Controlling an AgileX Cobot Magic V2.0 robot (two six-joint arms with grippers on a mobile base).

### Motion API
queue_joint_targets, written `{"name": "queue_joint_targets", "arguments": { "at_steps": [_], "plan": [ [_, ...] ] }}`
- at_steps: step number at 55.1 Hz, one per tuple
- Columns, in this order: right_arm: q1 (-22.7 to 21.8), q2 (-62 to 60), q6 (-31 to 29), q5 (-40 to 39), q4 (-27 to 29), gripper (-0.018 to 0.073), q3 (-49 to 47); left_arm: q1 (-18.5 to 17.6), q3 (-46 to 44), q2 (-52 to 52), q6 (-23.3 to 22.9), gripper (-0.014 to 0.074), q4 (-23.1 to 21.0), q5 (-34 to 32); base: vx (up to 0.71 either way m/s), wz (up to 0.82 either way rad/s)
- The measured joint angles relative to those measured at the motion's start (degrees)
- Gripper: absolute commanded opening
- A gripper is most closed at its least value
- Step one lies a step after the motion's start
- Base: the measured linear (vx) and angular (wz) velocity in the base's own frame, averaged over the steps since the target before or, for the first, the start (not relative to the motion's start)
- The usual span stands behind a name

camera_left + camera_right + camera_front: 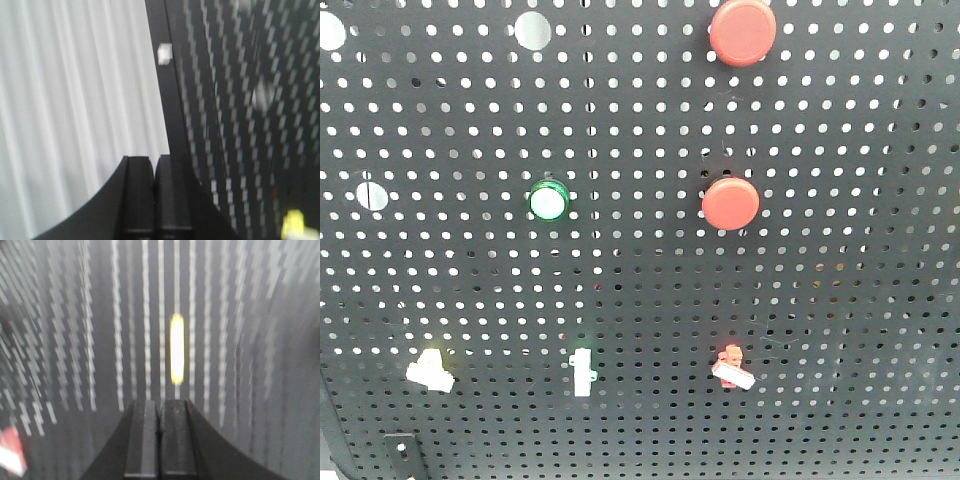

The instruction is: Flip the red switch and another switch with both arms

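One black pegboard carries two big round red push buttons, the upper button and the lower button, plus one green-ringed round button. Three tiny white-levered toggles line the bottom row: the red switch, the green-based toggle and the pale yellow switch. Three larger round holes show. The blurred wrist views give two black grippers, the left gripper and the right gripper. The red-and-white smear is probably that same red switch, not a fourth toggle.

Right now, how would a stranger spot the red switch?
On the black pegboard, two big round red buttons sit stacked. Straight below them is the red switch: tiny, red base, white lever, unlike the yellowish switch and greenish switch to its left.
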Motion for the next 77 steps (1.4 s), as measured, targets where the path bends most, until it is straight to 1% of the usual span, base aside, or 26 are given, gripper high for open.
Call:
{"name": "queue_joint_targets", "arguments": {
  "at_steps": [7,15,19,24,35,43,59,67,77],
  "plan": [
    [0.0,3.7,0.0,-0.3,0.0,-0.0006,0.0,-0.2,0.0,4.8,0.0,0.0003,0.0,2.4,0.00,0.00],
    [0.0,6.2,0.0,-2.7,0.0,-0.0006,0.0,-2.2,0.0,9.4,0.0,0.0003,0.0,0.9,0.00,0.00],
    [0.0,6.9,0.0,-4.2,0.0,-0.0006,0.0,-4.3,0.0,11.9,0.0,0.0003,0.0,-1.3,0.00,0.00],
    [0.0,7.5,0.0,-5.4,0.0,-0.0006,0.0,-7.8,0.0,15.0,0.0,0.0000,0.0,-4.8,0.00,0.00],
    [0.0,8.1,0.0,-6.0,0.0,-0.0006,0.0,-15.3,0.0,22.4,0.0,0.0000,0.2,-10.5,0.00,0.00],
    [0.0,8.2,0.0,-6.1,0.0,-0.0006,0.0,-18.2,0.0,27.4,0.0,0.0000,0.2,-14.0,0.00,0.00],
    [0.0,8.2,0.0,-6.4,0.0,-0.0006,0.0,-18.7,-2.1,34.6,0.0,0.0000,0.2,-16.7,0.00,0.00],
    [0.0,8.2,0.0,-6.5,0.0,-0.0006,0.0,-18.7,-3.0,37.4,0.0,0.0000,0.1,-17.0,0.00,0.00],
    [0.0,8.2,0.0,-6.5,0.0,-0.0006,0.0,-18.7,-3.0,37.8,0.2,0.0000,-3.4,-17.0,0.00,0.00]
  ]
}}
